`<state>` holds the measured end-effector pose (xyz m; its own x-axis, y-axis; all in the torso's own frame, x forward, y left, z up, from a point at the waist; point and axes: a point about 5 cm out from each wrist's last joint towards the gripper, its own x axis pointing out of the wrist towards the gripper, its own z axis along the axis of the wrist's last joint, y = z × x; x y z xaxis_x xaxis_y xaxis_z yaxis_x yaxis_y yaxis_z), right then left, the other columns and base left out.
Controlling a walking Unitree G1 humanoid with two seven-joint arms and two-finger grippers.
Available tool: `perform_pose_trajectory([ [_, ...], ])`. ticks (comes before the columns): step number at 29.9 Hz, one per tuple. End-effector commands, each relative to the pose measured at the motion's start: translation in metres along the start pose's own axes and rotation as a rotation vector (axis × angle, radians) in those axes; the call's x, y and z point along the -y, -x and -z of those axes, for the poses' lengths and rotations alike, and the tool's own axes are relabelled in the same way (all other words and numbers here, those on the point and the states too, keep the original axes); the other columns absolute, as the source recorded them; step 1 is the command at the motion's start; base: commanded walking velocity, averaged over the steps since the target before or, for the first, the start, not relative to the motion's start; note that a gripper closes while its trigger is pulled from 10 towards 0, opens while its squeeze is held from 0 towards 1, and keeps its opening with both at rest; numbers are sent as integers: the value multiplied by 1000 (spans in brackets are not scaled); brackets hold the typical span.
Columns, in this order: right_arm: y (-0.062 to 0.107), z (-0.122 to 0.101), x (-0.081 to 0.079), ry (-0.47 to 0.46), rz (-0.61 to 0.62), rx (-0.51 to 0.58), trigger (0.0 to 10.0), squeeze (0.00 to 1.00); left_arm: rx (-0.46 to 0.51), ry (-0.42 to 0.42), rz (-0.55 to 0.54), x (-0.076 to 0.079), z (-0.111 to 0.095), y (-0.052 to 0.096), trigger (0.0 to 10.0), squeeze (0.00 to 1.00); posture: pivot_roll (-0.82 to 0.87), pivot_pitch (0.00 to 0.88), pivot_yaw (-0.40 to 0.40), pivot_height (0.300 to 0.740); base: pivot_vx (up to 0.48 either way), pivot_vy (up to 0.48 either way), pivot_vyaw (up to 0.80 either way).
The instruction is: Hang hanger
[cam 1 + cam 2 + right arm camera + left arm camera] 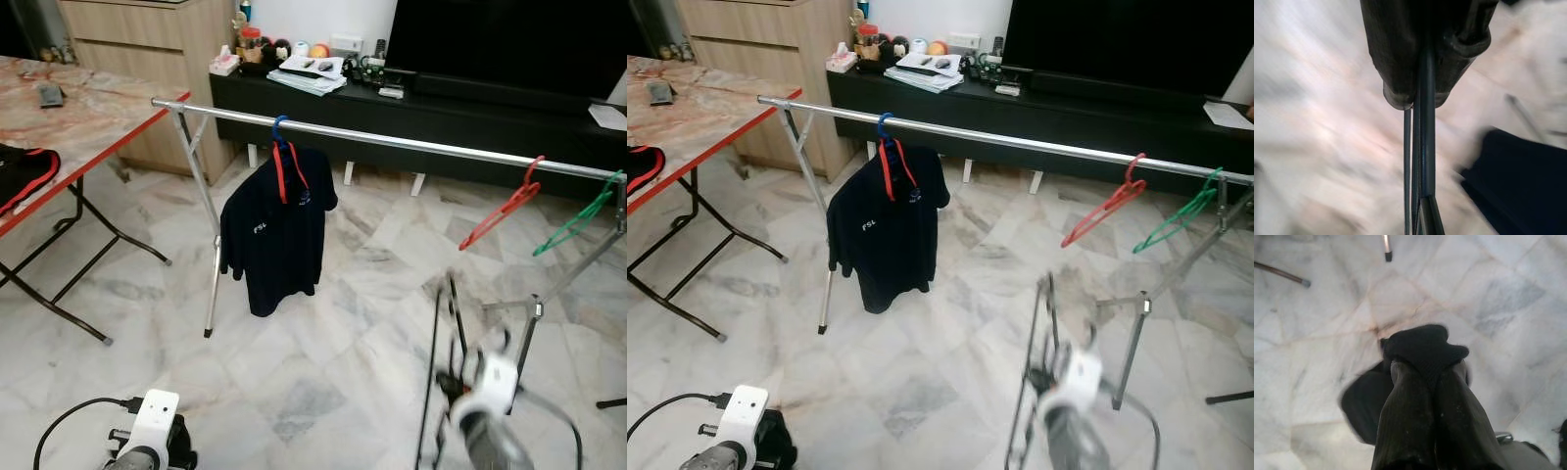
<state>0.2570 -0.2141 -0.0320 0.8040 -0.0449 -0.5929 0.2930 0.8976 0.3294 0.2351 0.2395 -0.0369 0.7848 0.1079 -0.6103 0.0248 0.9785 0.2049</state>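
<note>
My right gripper (1418,100) is shut on a thin black hanger (1422,161). In the left eye view the hanger (434,362) stands upright low at the right, blurred, below and in front of the silver rail (411,143) of a clothes rack. On the rail hang a blue hanger (279,127) carrying a dark shirt (274,230), a bare red hanger (505,211) and a bare green hanger (583,215). My left gripper (1427,364) is shut on some black cloth and hangs low over the marble floor.
A folding table (93,113) with a red edge stands at the left. Behind the rack runs a black TV bench (470,113) with papers and small items. The rack's legs (211,255) stand on the marble floor (323,343).
</note>
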Motion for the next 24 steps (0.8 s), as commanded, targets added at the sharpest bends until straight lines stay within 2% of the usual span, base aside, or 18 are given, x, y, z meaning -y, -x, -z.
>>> perform_pose_trajectory([
  [1, 4, 13, 6, 12, 79, -32, 10000, 0, 55, 24, 8, 0, -4, 1, 10000, 0, 70, 67, -40, 740, 0, 0, 0],
  [4, 9, 29, 14, 11, 144, -64, 10000, 0, 81, 36, 8, 0, -5, 2, 10000, 0, 61, 61, -35, 740, 0, 0, 0],
  [8, 12, 38, 15, 33, 158, -92, 10000, 0, 103, 50, 0, 0, -6, 3, 10000, 0, 56, 57, -33, 740, 0, 0, 0],
  [9, 14, 44, 16, 75, 160, -118, 10000, 0, 132, 51, -9, 0, -10, 2, 10000, 0, 56, 57, -33, 740, 0, 0, 0],
  [12, 17, 51, 19, 66, 180, -138, 10000, 0, 206, 70, -28, -1, -22, 2, 10000, 0, 55, 45, -29, 740, 0, 0, 0],
  [14, 20, 56, 22, 95, 182, -141, 10000, 0, 329, 92, -61, -4, -44, 2, 10000, 0, 58, 37, -27, 740, 0, 0, 0],
  [15, 20, 56, 22, 95, 182, -141, 10000, 0, 329, 92, -61, -4, -44, 2, 10000, 0, 58, 37, -27, 740, 0, 0, 0],
  [17, 23, 63, 24, 129, 194, -170, 10000, 0, 450, 104, -44, -2, -65, 5, 10000, 0, 55, 31, -24, 740, 0, 0, 0],
  [21, 26, 68, 26, 151, 195, -191, 10000, 0, 544, 130, -33, 1, -80, 10, 10000, 0, 59, 23, -20, 740, 0, 0, 0],
  [24, 29, 75, 29, 138, 204, -212, 10000, 0, 680, 83, 10, 5, -103, 26, 10000, 0, 61, 19, -13, 740, 0, 0, 0],
])
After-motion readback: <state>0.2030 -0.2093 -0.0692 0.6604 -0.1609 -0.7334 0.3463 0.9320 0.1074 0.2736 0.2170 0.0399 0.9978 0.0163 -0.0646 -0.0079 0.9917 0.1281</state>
